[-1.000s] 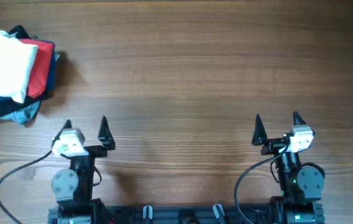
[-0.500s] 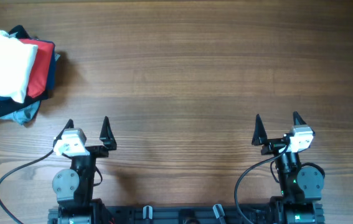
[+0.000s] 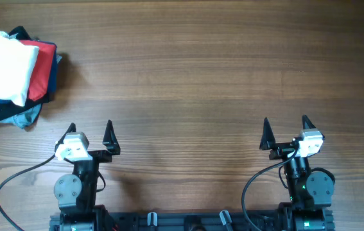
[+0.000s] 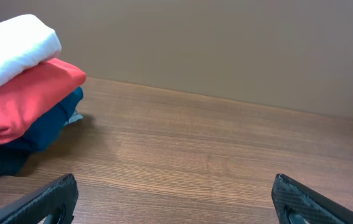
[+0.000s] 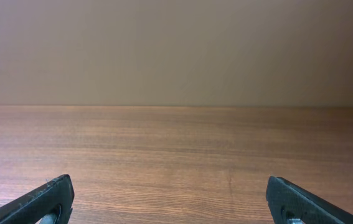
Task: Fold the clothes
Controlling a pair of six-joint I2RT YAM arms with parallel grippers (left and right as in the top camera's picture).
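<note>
The white T-shirt (image 3: 3,64) lies as a compact, apparently folded bundle with a rounded edge. It rests on top of the red garment (image 3: 42,77), in a stack at the table's (image 3: 201,77) far left corner.

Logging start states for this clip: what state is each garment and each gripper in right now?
white T-shirt: folded up, lying on top.
red shirt: folded, under the white T-shirt.
dark blue garments: bunched at the bottom.
left gripper: jaws wide open, empty.
right gripper: jaws wide open, empty.
</note>
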